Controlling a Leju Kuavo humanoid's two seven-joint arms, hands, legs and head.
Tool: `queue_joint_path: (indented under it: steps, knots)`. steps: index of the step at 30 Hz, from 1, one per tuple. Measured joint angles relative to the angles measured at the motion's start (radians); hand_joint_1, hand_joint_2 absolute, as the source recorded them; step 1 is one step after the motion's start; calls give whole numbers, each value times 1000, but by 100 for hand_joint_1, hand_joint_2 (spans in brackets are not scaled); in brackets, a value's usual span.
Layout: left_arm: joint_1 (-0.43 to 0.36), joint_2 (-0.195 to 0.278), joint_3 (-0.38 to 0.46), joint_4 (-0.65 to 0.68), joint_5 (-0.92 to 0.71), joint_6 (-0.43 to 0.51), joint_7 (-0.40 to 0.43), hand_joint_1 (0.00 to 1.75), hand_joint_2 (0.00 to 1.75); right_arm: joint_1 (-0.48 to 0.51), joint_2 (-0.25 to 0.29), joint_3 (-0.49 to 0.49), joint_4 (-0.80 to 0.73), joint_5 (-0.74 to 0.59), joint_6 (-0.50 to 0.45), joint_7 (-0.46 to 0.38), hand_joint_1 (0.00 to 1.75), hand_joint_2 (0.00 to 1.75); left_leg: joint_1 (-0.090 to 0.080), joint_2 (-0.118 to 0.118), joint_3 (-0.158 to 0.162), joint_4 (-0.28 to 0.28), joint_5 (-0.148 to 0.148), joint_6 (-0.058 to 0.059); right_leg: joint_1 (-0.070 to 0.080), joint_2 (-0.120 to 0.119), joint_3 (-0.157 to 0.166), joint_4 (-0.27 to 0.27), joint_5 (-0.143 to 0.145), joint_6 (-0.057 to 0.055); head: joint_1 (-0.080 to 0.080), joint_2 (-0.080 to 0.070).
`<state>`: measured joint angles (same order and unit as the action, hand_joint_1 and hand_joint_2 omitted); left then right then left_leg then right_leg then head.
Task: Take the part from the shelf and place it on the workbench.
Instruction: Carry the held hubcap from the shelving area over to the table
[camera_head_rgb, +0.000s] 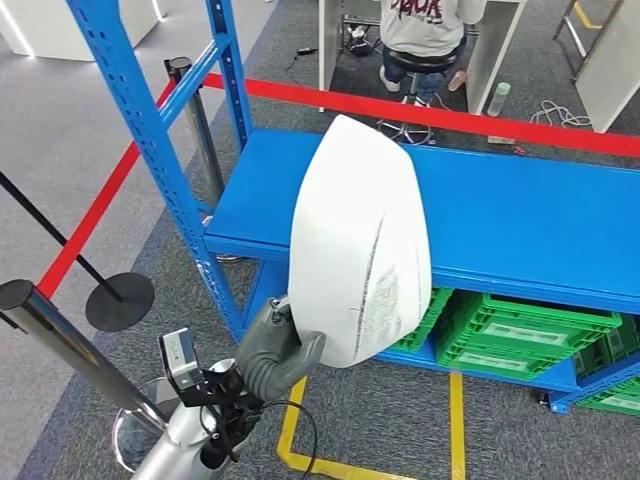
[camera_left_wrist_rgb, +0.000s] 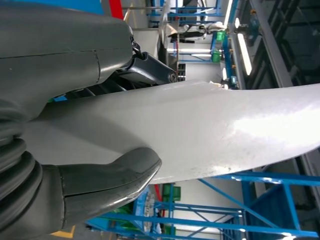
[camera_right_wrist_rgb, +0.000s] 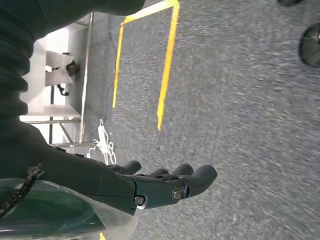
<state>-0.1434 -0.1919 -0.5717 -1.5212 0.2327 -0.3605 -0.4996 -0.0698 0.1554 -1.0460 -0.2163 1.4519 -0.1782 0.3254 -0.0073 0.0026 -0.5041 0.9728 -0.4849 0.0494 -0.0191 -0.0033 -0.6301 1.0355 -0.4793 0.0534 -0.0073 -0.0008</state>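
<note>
While the left hand (camera_head_rgb: 275, 350) sits low and left of centre in the head view, its grey thumb and fingers are clamped on the lower edge of the large white curved shell-like part (camera_head_rgb: 358, 245), which rises from the hand up into the middle of the frame. That part stands roughly upright and tilted a little, its rounded top reaching the upper centre, with a dark scuffed patch (grey streaks, nothing more can be made out) on its lower right face. It hangs in front of the blue metal shelf board (camera_head_rgb: 528, 215), which crosses the right half of the frame, and it is held clear of that board rather than lying on it. In the left wrist view the thick grey thumb (camera_left_wrist_rgb: 109, 182) presses one face of the white part (camera_left_wrist_rgb: 211, 130) while darker fingers (camera_left_wrist_rgb: 151, 70) bear on the other face, so the panel is pinched between them. Green plastic crates (camera_head_rgb: 521, 335) sit on the lower shelf level at the lower right of the head view. A red barrier tape (camera_head_rgb: 453, 118) runs across the upper part of the frame, and a seated person (camera_head_rgb: 420, 40) shows at the top centre. In the right wrist view the right hand (camera_right_wrist_rgb: 158, 185) hangs over grey carpet with yellow floor tape (camera_right_wrist_rgb: 166, 70), its dark fingers extended, slightly apart and holding nothing.
</note>
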Motion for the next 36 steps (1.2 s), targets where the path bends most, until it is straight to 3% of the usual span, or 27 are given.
queue_joint_path:
  steps: [2, 3, 4, 5, 6, 7, 8, 10, 11, 13, 14, 16, 18, 19, 20, 21, 23, 25, 26, 28, 29, 31, 33, 34, 35, 36]
  knots:
    - [0, -2, -1, 1, 0, 0, 0, 175, 175, 0, 0, 0, 0, -1, 0, 0, 0, 175, 0, 1, -30, 0, 23, 8, -1, 1, -37, 117, -101, 6, 5, 0]
    - [1, -2, -1, 2, 0, 0, 0, 175, 175, 0, 0, 0, 0, -1, 0, 0, 0, 175, -1, 2, -47, 1, 36, 8, -2, 1, -51, 182, -132, 9, 6, 0]
    - [2, -2, -1, 3, 0, 0, 1, 175, 175, 0, 0, 0, 0, -1, 0, 0, 0, 175, -2, 2, -64, 2, 48, 6, -2, 1, -54, 228, -138, 12, 7, 0]
    - [3, -2, -1, 4, 0, 0, 1, 175, 175, 0, 0, 0, 0, -1, 0, 0, 0, 175, -2, 2, -81, 3, 60, 4, -2, 1, -43, 243, -121, 15, 7, 0]
    - [4, -2, -1, 4, 0, 0, 1, 175, 175, 0, 0, 0, 0, -1, 0, 0, 0, 175, -2, 2, -98, 5, 71, 1, -2, 1, -13, 221, -90, 16, 7, 0]
    - [4, -2, -1, 4, 0, 0, 1, 175, 175, 0, 0, 0, 0, -1, 0, 0, 0, 175, -1, 2, -112, 10, 81, -3, -3, 1, 34, 166, -61, 16, 7, 0]
    - [4, -2, -1, 4, 0, 0, 1, 175, 175, -2, 0, 0, 0, -1, 0, 0, 0, 175, -2, 1, -126, 15, 89, -7, -2, 1, 93, 89, -52, 15, 8, 0]
    - [3, -3, -1, 4, -1, 0, 1, 175, 175, -5, 0, 0, 0, -2, 0, 0, 0, 175, -5, 1, -144, 26, 105, -18, -1, 3, 179, -42, -71, 4, 8, 0]
    - [2, -3, -1, 4, -1, 0, 1, 175, 175, -6, 0, 0, 0, -2, 0, 0, 0, 175, -6, 1, -148, 28, 113, -23, 2, 5, 194, -72, -84, -4, 8, 0]
    - [2, -3, -1, 5, -1, 0, 1, 175, 175, -5, 0, 0, 0, -2, 0, -1, 0, 175, -4, 1, -153, 30, 124, -32, 3, 3, 180, -78, -79, -24, 9, 0]
    - [3, -2, -1, 5, -1, 0, 1, 175, 175, -5, 0, 0, 0, -2, 0, -1, 0, 175, -2, 0, -158, 40, 107, -38, 3, 0, 172, -76, -71, -35, 8, 0]
    - [4, 0, -1, 5, -1, 0, 1, 175, 175, -4, -1, 0, 0, -2, 0, -1, 0, 175, 2, -2, -177, 117, 17, -51, 0, -5, 153, -76, -50, -51, 4, 0]
    - [5, 2, -1, 5, -1, 0, 1, 175, 175, -4, -1, 0, 0, -2, 0, -1, 0, 175, 5, -2, -200, 249, -83, -60, 1, -7, 131, -74, -27, -56, 1, 0]
    - [6, 3, -2, 5, -1, 0, 1, 175, 175, -3, -1, 0, 0, -2, 0, -1, 0, 175, 5, -2, -203, 302, -103, -61, 2, -8, 119, -72, -16, -56, 1, 0]
    - [6, 4, -2, 5, -1, 0, 1, 175, 175, -3, -1, 0, 0, -2, 0, -1, 0, 175, 5, -2, -192, 324, -98, -59, 3, -8, 104, -69, -6, -56, 0, 0]
    - [6, 5, -1, 5, -1, 0, 1, 175, 175, -3, -1, 0, 0, -2, 0, -1, 0, 175, 5, -2, -165, 309, -78, -55, 5, -8, 88, -65, 3, -55, 0, 0]
    - [5, 5, -1, 5, -1, 0, 1, 175, 175, -3, 0, 0, 0, -2, 0, -1, 0, 175, 2, -3, -68, 185, -36, -39, 9, -7, 64, -58, 18, -53, 1, 0]
    - [3, 4, -1, 5, -1, 0, 1, 175, 175, -3, 0, 0, 0, -1, 1, -2, 0, 175, -3, -3, 17, 54, -34, -23, 13, -6, 50, -52, 31, -46, 2, 0]
    - [2, 4, -1, 5, -1, -1, 1, 175, 175, -3, 1, 0, 0, 0, 1, -3, 0, 175, -6, -3, 35, 20, -41, -18, 13, -6, 45, -51, 39, -39, 2, 0]
    - [1, 4, -1, 5, 0, -1, 1, 175, 175, -3, 1, 0, 0, 1, 1, -4, 0, 175, -6, -2, 33, 1, -36, -14, 11, -7, 36, -50, 50, -25, 2, 0]
    - [1, 4, -1, 5, 0, -1, 1, 175, 175, -3, 0, 0, 0, 2, 1, -5, 0, 175, -4, -1, 25, -3, -28, -10, 10, -6, 29, -43, 42, -20, 1, 0]
    - [0, 2, -2, 5, 0, -1, 1, 175, 175, -2, 0, 0, 0, 2, 1, -6, 0, 175, 0, 3, 3, -10, -4, 1, 9, -2, -1, 17, -29, -12, 5, 0]
    - [0, 2, -2, 6, 1, -2, 1, 175, 175, -2, -1, 0, 0, 3, 1, -6, 0, 175, -2, 3, -27, -9, 19, 6, 8, 1, -39, 142, -123, -7, 9, 0]
    - [0, 2, -2, 7, 1, -3, 1, 175, 175, -2, -1, 0, 0, 4, 1, -7, 0, 175, -4, 4, -43, -8, 31, 5, 8, 1, -49, 199, -143, -4, 9, 0]
    - [1, 2, -2, 8, 1, -4, 1, 175, 175, -2, -1, 0, 0, 5, 1, -8, 0, 175, -4, 4, -60, -6, 43, 4, 8, 0, -49, 233, -139, -2, 9, 0]
    - [1, 2, -2, 9, 1, -5, 1, 175, 175, -2, -1, 0, 0, 5, 1, -8, 0, 175, -5, 5, -76, -3, 53, 2, 7, 0, -31, 233, -114, -1, 9, 0]
